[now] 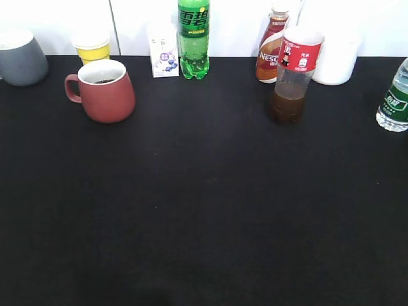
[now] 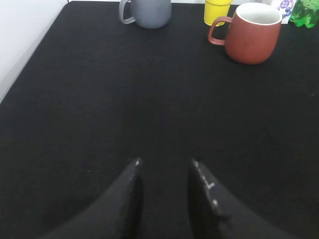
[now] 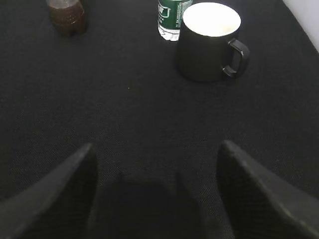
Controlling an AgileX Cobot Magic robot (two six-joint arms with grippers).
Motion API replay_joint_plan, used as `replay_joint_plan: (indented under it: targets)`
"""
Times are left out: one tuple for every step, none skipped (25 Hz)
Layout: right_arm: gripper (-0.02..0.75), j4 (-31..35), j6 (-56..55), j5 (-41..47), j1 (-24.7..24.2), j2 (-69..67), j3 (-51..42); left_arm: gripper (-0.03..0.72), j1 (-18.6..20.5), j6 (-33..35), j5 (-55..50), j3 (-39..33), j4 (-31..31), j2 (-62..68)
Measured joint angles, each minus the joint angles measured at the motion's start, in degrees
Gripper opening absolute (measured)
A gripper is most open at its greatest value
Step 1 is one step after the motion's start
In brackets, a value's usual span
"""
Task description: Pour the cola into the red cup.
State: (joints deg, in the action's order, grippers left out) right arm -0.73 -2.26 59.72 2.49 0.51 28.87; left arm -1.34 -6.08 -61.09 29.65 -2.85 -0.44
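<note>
both end effectors (left (image 2: pixel 164 164), right (image 3: pixel 157 152)) gape; cola (image 1: pixel 294 80) stands far from red cup (image 1: pixel 105 90).

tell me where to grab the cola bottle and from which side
Grip the cola bottle around its clear body just below the red label, coming in level from the front with the right gripper, which stands open. It is upright, the Nescafe bottle crowds its back left, and the near side is unobstructed.

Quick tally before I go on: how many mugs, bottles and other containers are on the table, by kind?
Mugs: 3 – red cup, grey mug, black mug
Bottles: 4 – cola, green soda bottle, Nescafe bottle, green-label water bottle
Paper cups: 1 – yellow cup
Cartons: 1 – small carton
White containers: 1 – white tub
Total: 10
</note>
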Motion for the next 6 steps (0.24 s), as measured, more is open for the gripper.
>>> replay_joint_plan:
  targets:
    - [0.565,0.0,0.0,0.0,0.0,0.0,0.0,0.234,0.0,0.0,0.0,0.0,0.0,0.0]
    - [0.565,0.0,0.0,0.0,0.0,0.0,0.0,0.234,0.0,0.0,0.0,0.0,0.0,0.0]
    - [0.565,0.0,0.0,0.0,0.0,0.0,0.0,0.234,0.0,0.0,0.0,0.0,0.0,0.0]
    - [0.565,0.0,0.0,0.0,0.0,0.0,0.0,0.234,0.0,0.0,0.0,0.0,0.0,0.0]
    - [0.565,0.0,0.0,0.0,0.0,0.0,0.0,0.234,0.0,0.0,0.0,0.0,0.0,0.0]
    - [0.565,0.0,0.0,0.0,0.0,0.0,0.0,0.234,0.0,0.0,0.0,0.0,0.0,0.0]
